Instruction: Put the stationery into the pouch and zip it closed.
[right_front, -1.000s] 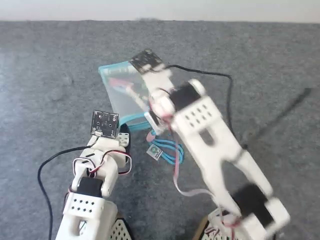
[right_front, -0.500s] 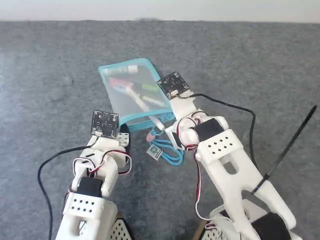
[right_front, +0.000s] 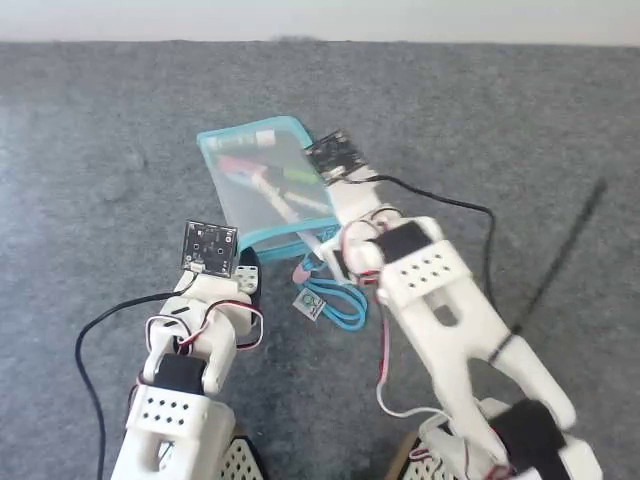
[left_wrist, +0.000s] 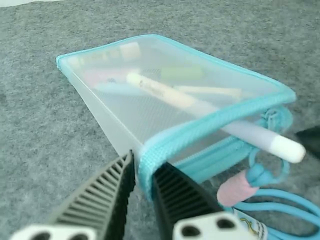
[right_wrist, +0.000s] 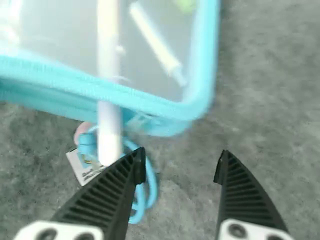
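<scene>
A clear pouch (right_front: 262, 188) with teal trim lies flat on the grey carpet, several pens and markers inside it. My left gripper (left_wrist: 144, 162) is shut on the teal edge at the pouch's (left_wrist: 150, 100) near corner, and it sits at that corner (right_front: 249, 271) in the high view. A white pen (left_wrist: 260, 137) sticks partly out through the open zipper side. My right gripper (right_wrist: 181, 155) hangs open just above the pouch's (right_wrist: 125, 50) zipper edge, with the white pen (right_wrist: 107, 110) beside one finger. Its arm (right_front: 400, 260) stands over the pouch's right near corner.
A blue cord loop (right_front: 340, 300) with a pink toggle (left_wrist: 235, 187) and a small printed tag (right_front: 310, 304) trails from the zipper onto the carpet. A black cable (right_front: 440, 200) runs off the right arm. Bare grey carpet (right_front: 110, 150) surrounds the pouch.
The right arm drew back from over the pouch toward its near right corner, then edged slightly forward again. The white pen now sticks out of the opening. The left arm held still.
</scene>
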